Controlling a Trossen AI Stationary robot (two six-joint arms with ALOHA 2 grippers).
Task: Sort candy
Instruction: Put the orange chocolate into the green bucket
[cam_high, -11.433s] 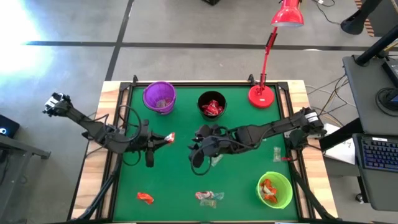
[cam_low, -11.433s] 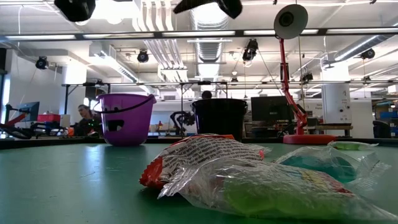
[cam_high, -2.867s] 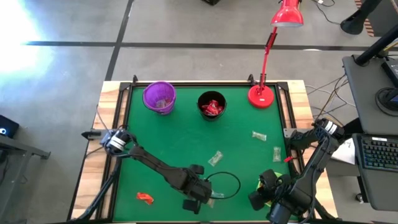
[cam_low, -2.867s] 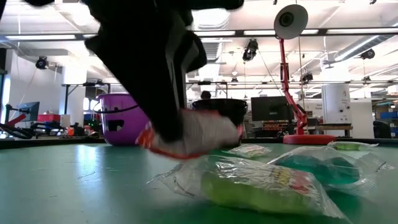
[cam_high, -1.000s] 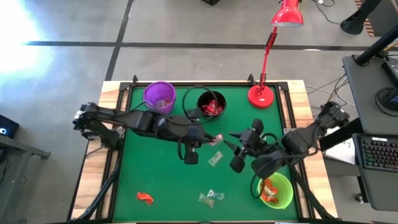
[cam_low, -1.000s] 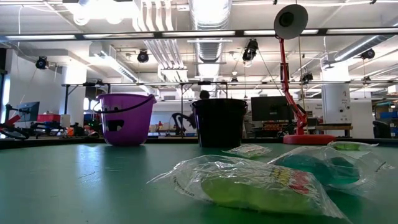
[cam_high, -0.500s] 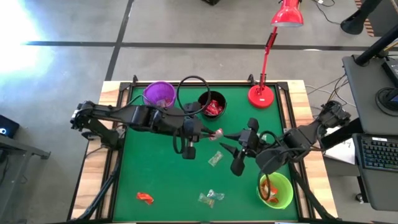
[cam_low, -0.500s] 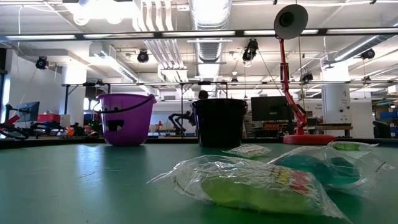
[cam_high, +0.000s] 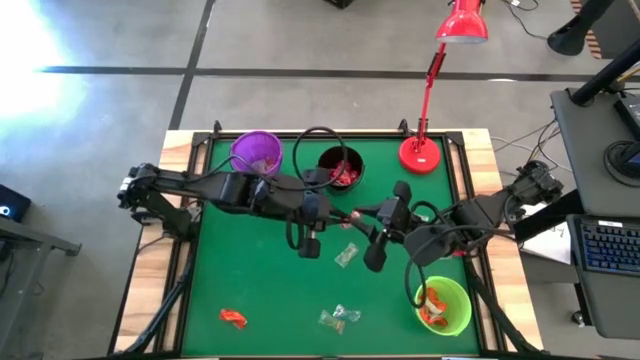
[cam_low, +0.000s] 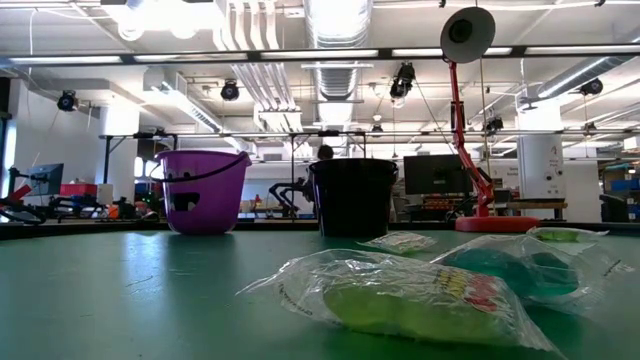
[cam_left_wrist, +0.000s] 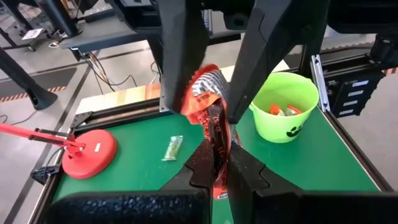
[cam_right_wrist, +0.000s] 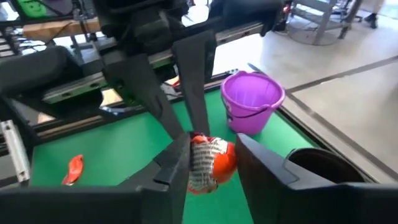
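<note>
Closer than half a second ago, the right gripper (cam_high: 370, 224) now sits right at the red candy (cam_right_wrist: 208, 163), a bit below the middle of the frame in the high view. I see two arms meeting there, above the green table (cam_high: 260, 280).

The left gripper (cam_high: 343, 214) is clamped tight on that one red candy. The right gripper's two fingers (cam_left_wrist: 177, 56) are spread apart, one on each side of the same candy. I cannot tell if they press on it.

I count three cups. One purple cup (cam_high: 257, 153) is at the upper left. One black cup (cam_high: 340, 168) is beside it with red candy inside. One green cup (cam_high: 442, 305) is at the lower right with orange candy inside. One red lamp (cam_high: 420, 153) stands at the upper right.

On the table I count one orange-red candy (cam_high: 233, 318) at the lower left and one clear candy (cam_high: 346, 255) near the middle. One small clump (cam_high: 338, 318) lies at the lower middle. One pale green candy (cam_left_wrist: 173, 147) lies near the lamp base.
</note>
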